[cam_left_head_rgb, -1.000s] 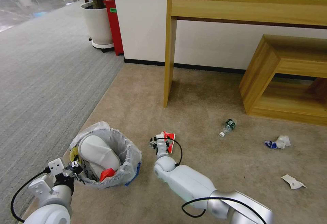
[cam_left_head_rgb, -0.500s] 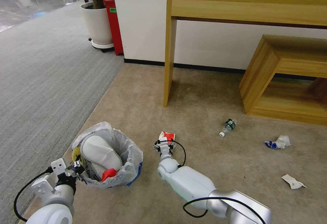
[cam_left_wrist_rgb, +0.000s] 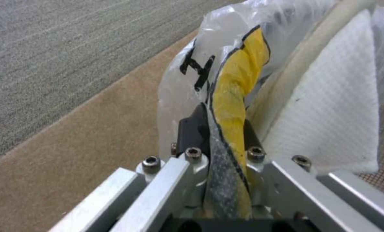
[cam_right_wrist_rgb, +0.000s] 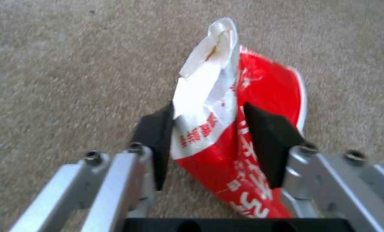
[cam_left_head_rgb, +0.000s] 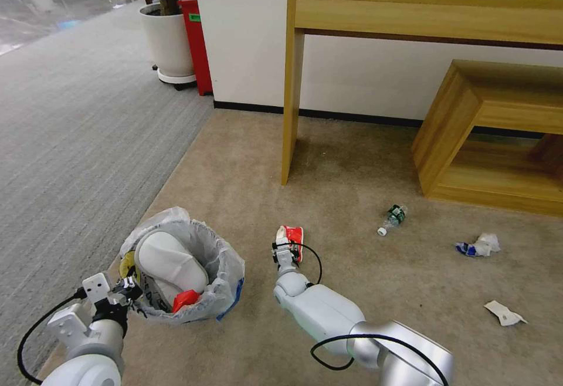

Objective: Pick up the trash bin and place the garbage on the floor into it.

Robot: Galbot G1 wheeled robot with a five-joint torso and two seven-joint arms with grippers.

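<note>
The trash bin (cam_left_head_rgb: 220,268), lined with a crinkly plastic bag, is at the lower left above the beige floor (cam_left_head_rgb: 352,175). My left gripper (cam_left_head_rgb: 126,289) is shut on its near rim. The left wrist view shows the fingers (cam_left_wrist_rgb: 192,129) of the left gripper (cam_left_wrist_rgb: 220,112) clamped on the bin's yellow rim (cam_left_wrist_rgb: 239,74) and bag. Inside are a white slipper (cam_left_head_rgb: 167,260) and a red scrap (cam_left_head_rgb: 185,299). My right gripper (cam_left_head_rgb: 285,251) is open low over the carpet. In the right wrist view the right gripper (cam_right_wrist_rgb: 209,129) straddles a red and white wrapper (cam_right_wrist_rgb: 260,83) lying on the floor.
More litter lies to the right: a plastic bottle (cam_left_head_rgb: 393,219), crumpled white-blue paper (cam_left_head_rgb: 478,245) and a white scrap (cam_left_head_rgb: 504,314). A wooden table leg (cam_left_head_rgb: 291,98) and a low wooden bench (cam_left_head_rgb: 492,139) stand ahead. Grey ribbed carpet (cam_left_head_rgb: 70,139) runs along the left.
My right gripper has moved down, so its fingers now sit on either side of the red wrapper. The left arm and bin shifted only slightly.
</note>
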